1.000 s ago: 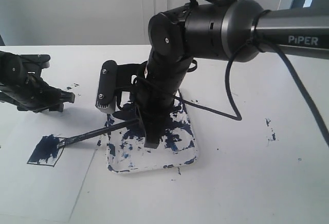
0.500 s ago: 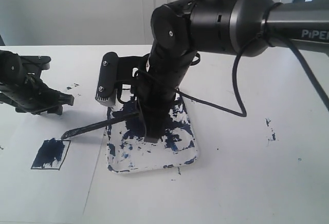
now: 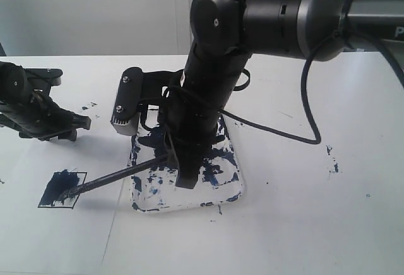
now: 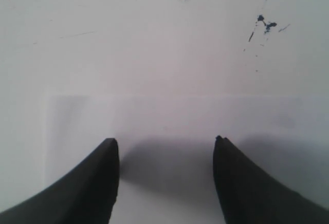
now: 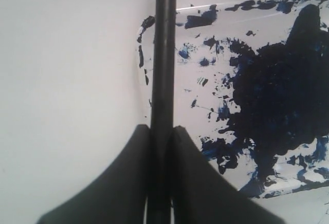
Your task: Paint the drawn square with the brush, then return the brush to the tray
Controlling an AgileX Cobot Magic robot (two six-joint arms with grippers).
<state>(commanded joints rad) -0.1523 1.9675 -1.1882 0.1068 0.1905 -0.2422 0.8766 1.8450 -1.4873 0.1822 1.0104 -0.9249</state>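
Out beyond the right claw [image 5: 162,129], which pinches the brush [image 3: 120,175] by its handle over the tray [image 3: 235,192], the tip touches the partly filled drawn square [image 3: 62,190]. Painting looks underway; next strokes should cover its bare corner. Left claw [image 4: 164,144] rests spread, empty.

Bright, even light washes the white bench [image 3: 303,224] nearly featureless. Faint soft shadows fall just beside the tray [image 3: 235,193]. The left wrist view's close fingers [image 4: 87,193] look blurred.

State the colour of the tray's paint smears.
Dark navy on the white tray; right wrist view shows it best.
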